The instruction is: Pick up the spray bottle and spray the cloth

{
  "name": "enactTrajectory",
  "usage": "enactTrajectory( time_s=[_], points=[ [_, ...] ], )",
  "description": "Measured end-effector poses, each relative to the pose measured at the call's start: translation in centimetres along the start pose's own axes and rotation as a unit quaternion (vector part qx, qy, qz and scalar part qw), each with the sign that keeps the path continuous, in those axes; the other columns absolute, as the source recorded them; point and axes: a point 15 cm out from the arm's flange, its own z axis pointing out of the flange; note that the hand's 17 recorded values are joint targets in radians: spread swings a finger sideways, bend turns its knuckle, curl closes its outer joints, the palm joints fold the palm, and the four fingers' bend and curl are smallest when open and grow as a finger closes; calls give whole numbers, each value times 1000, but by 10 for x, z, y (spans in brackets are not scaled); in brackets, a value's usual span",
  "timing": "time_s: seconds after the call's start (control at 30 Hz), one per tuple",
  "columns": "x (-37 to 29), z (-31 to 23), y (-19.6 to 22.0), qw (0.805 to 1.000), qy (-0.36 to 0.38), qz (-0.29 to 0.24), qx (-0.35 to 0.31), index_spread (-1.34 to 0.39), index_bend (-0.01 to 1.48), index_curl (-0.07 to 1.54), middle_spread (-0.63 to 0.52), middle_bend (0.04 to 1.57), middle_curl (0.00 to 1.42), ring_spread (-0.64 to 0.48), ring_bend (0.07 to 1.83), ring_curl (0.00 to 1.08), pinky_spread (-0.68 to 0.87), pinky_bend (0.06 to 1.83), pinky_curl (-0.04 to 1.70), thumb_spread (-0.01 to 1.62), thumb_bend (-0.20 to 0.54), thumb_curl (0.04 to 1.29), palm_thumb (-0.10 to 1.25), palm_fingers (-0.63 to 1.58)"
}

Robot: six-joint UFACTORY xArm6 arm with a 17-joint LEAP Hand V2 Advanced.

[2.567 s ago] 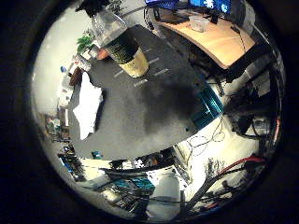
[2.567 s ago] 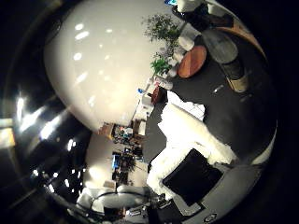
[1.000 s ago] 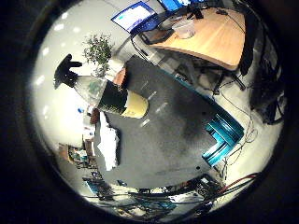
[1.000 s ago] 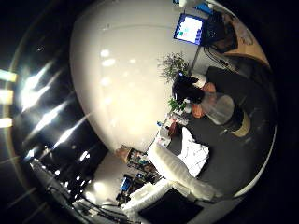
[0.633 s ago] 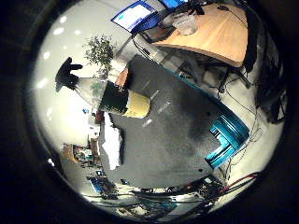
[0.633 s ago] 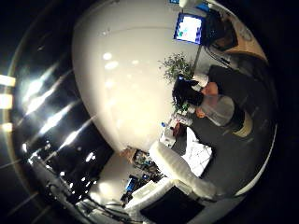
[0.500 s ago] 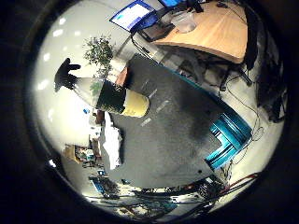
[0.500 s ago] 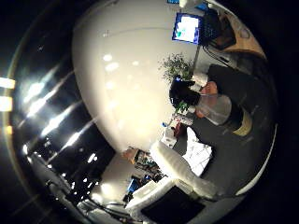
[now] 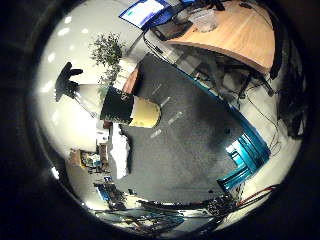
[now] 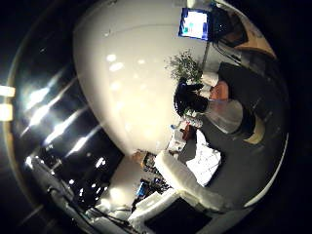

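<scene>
The spray bottle (image 9: 120,106) stands upright on the dark grey table (image 9: 195,145). It has a black trigger head, a clear neck, a dark label and a pale yellow base. A white cloth (image 9: 120,150) lies crumpled on the table right beside the bottle's base. The right thumb side palm view shows the same bottle (image 10: 226,116) and the cloth (image 10: 207,163) at a short distance. My hand (image 10: 187,187) shows as two white finger parts set at an angle and a black part, reaching toward the cloth. It touches neither thing and holds nothing.
A wooden desk (image 9: 235,32) with a monitor (image 9: 145,10) stands beyond the table. A potted plant (image 9: 107,50) and a round orange stool (image 10: 219,90) are behind the bottle. A teal frame (image 9: 245,155) runs along one table edge. Cluttered shelves line the far wall.
The whole picture has swung, so my hand has turned and come slightly nearer the bottle, whose trigger head now shows. Bottle and cloth stay in place on the table.
</scene>
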Motion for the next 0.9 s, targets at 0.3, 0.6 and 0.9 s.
enactTrajectory(
  time_s=[0.3, 0.6, 0.9],
  points=[
    [-8, 25, 7, 999, -8, -21, -39, -192, 162, 282, 193, 189, 301, 174, 360, 253, 354, 474, 304, 1118, -19, 277, 526, 9],
    [-9, 47, 0, 999, -27, -24, -36, -193, 158, 282, 179, 191, 302, 173, 364, 256, 354, 456, 306, 1121, -18, 282, 557, 26],
    [-3, 62, -18, 999, -49, -17, -10, -185, 156, 277, 164, 193, 310, 160, 379, 261, 351, 452, 307, 1125, -19, 287, 572, 56]
  ],
)
